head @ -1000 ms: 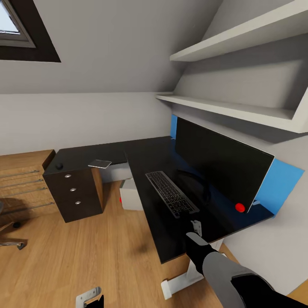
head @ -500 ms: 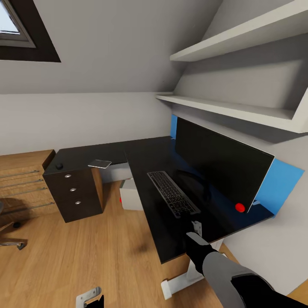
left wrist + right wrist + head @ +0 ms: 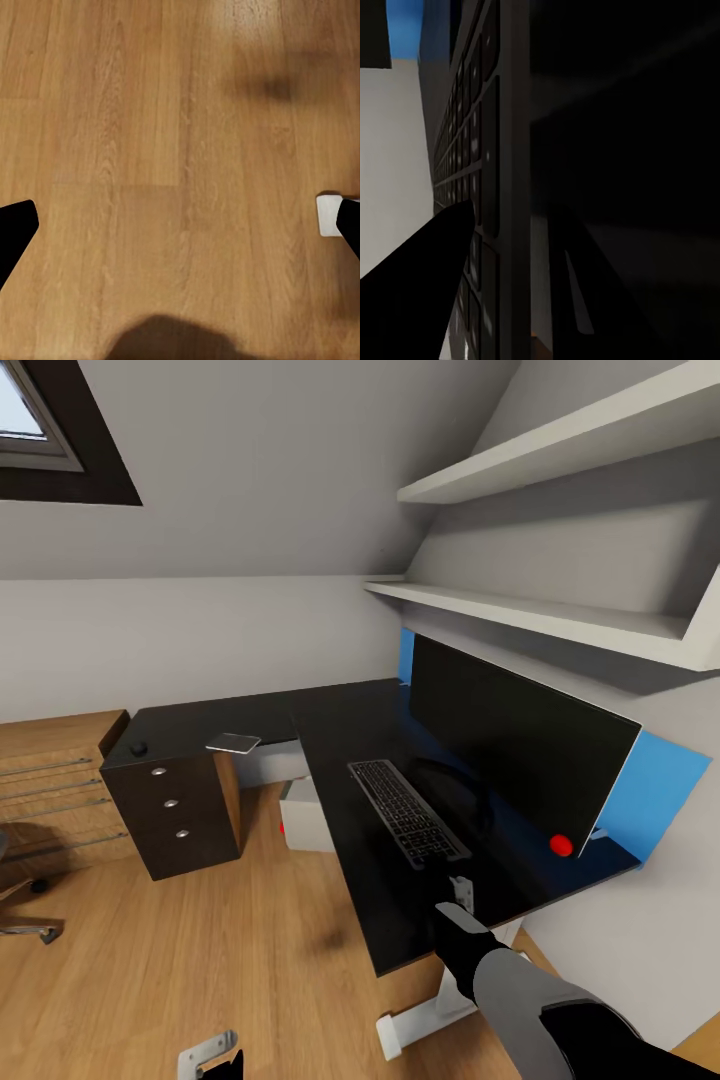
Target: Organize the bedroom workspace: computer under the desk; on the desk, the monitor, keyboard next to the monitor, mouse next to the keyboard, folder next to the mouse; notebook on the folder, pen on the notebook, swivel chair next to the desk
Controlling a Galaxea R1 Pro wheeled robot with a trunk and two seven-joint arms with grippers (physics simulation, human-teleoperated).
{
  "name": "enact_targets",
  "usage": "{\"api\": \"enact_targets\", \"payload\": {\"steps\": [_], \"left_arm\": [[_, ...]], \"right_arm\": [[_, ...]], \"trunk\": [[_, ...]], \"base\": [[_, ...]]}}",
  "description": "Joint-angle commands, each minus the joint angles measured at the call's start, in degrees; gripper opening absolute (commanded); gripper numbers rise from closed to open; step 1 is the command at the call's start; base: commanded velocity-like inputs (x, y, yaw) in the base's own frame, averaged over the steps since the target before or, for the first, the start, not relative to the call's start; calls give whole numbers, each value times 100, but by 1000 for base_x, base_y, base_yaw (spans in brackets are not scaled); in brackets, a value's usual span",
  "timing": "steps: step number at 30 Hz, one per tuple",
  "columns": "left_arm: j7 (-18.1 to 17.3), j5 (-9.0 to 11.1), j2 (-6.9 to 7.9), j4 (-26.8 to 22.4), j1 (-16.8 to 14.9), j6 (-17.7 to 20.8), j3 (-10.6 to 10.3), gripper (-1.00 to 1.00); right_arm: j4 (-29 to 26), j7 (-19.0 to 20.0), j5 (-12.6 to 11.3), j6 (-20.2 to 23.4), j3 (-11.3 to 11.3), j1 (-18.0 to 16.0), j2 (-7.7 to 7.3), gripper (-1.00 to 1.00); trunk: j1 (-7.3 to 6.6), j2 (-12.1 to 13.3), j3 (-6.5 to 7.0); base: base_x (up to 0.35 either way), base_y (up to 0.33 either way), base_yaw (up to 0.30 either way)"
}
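Keyboard (image 3: 407,814) lies on the desk (image 3: 340,735) before the monitor (image 3: 520,745); computer (image 3: 300,815) sits beneath. Mouse (image 3: 138,748) remains at ten o'clock, well apart. Our right gripper (image 3: 458,888) meets the keyboard's near end; we cannot tell its opening. Left gripper (image 3: 180,225) hangs wide, empty. Folder, notebook, pen and chair steps remain.

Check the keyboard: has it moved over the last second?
Yes. The keyboard has slid slightly along the desk toward the monitor and blue back panel, pushed by the right gripper.
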Motion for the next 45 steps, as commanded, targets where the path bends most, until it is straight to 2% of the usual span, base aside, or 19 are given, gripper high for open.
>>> {"api": "enact_targets", "payload": {"steps": [1, 6, 11, 18, 27, 34, 45], "left_arm": [[40, 60, 9, -5, -7, -44, -48, 100], [37, 60, 5, -5, -7, -31, -48, 100], [37, 60, 4, -5, -7, -24, -48, 100], [37, 61, 4, 7, -7, -9, -61, 100], [40, 68, -4, 13, -7, -6, -65, 100], [38, 64, -5, 13, -7, -6, -58, 100], [43, 60, -1, 13, -7, -7, -48, 100]], "right_arm": [[7, 27, -58, -37, 45, -5, 0, -100], [7, 27, -52, -55, 50, -4, 0, -100], [7, 27, -50, -65, 55, -4, 0, -100], [7, 29, -29, -82, 69, -4, 0, -100], [2, 35, -17, -103, 67, -5, 0, -100], [6, 28, -38, -575, 71, -4, 0, -100], [7, 20, -41, -600, 83, -4, 0, -100]], "trunk": [[0, -5, -7], [-109, 196, 83], [-109, 196, 83], [-263, 477, 209], [-263, 477, 209], [-263, 477, 209], [-263, 477, 209]], "base": [[0, 0, 0], [0, 0, 0], [0, 0, 0], [0, 0, 0], [0, 0, 0], [0, 0, 0], [0, 0, 0]]}}
